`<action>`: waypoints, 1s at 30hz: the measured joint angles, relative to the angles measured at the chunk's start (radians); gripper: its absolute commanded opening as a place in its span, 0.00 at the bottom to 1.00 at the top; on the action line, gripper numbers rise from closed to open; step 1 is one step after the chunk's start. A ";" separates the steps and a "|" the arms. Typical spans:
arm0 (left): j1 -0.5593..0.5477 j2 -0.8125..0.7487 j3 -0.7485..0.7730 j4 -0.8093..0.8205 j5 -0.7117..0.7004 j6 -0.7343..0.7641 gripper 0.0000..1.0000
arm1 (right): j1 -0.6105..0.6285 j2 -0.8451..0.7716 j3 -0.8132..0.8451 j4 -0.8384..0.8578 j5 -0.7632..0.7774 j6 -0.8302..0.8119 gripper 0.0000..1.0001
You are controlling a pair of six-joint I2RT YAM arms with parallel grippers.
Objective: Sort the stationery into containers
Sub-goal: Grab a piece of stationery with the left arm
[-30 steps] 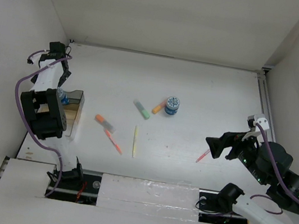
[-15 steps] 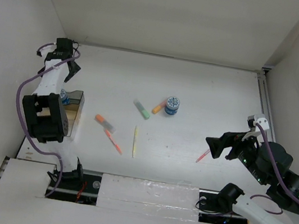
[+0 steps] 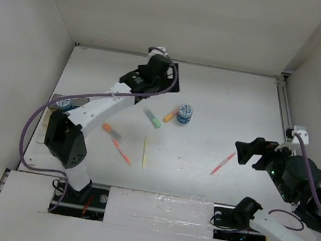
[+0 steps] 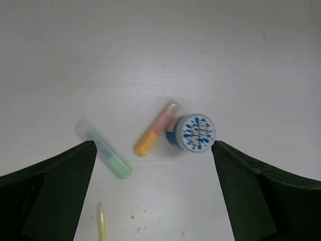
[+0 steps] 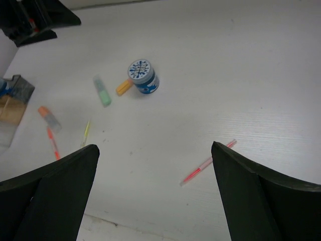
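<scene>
A blue-and-white cylinder (image 3: 185, 113) stands upright near the middle of the white desk (image 3: 225, 100), with an orange highlighter (image 3: 170, 115) lying just beside it on its left, one end close against its base. A green-grey highlighter (image 3: 152, 117) lies a little further left, apart from both. Nearer the arms' bases, a yellow pen (image 3: 144, 152), an orange-red pen (image 3: 122, 152) and a second orange highlighter with a grey end (image 3: 110, 130) lie loose and separate. A pink pen (image 3: 222, 163) lies alone on the right side of the desk.

At the far left edge sits the tan tray (image 5: 15, 93), and a second blue-and-white cylinder (image 3: 62, 103) shows inside it; which compartment holds it cannot be told.

The left claw (image 4: 153, 145) hangs above the cylinder and the two highlighters near the desk's far edge, its fingers (image 4: 60, 175) spread wide and holding nothing.

The right claw (image 5: 154, 148) hovers over the right side of the desk, just beyond the pink pen, its fingers (image 5: 251, 186) likewise parted and empty.
</scene>
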 measured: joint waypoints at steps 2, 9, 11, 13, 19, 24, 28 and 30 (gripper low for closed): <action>-0.095 0.068 0.068 0.006 -0.021 0.027 0.99 | 0.000 0.000 0.021 -0.018 0.052 0.024 1.00; -0.234 0.413 0.371 -0.005 -0.048 0.052 0.99 | 0.000 -0.023 0.026 -0.031 0.082 0.043 1.00; -0.224 0.499 0.440 -0.038 -0.048 0.052 0.99 | 0.003 -0.044 0.026 -0.029 0.082 0.043 1.00; -0.213 0.569 0.492 -0.063 -0.050 0.051 0.99 | 0.007 -0.065 0.026 -0.029 0.082 0.043 1.00; -0.196 0.639 0.504 -0.143 -0.083 0.042 0.99 | 0.009 -0.085 0.017 -0.026 0.081 0.042 1.00; -0.197 0.639 0.491 -0.148 -0.092 0.032 0.99 | 0.013 -0.084 -0.001 -0.023 0.077 0.042 1.00; -0.197 0.629 0.421 -0.133 -0.085 0.023 0.99 | 0.013 -0.084 -0.002 -0.019 0.077 0.042 1.00; -0.197 0.629 0.403 -0.133 -0.081 0.019 0.99 | 0.013 -0.084 -0.002 -0.019 0.075 0.040 1.00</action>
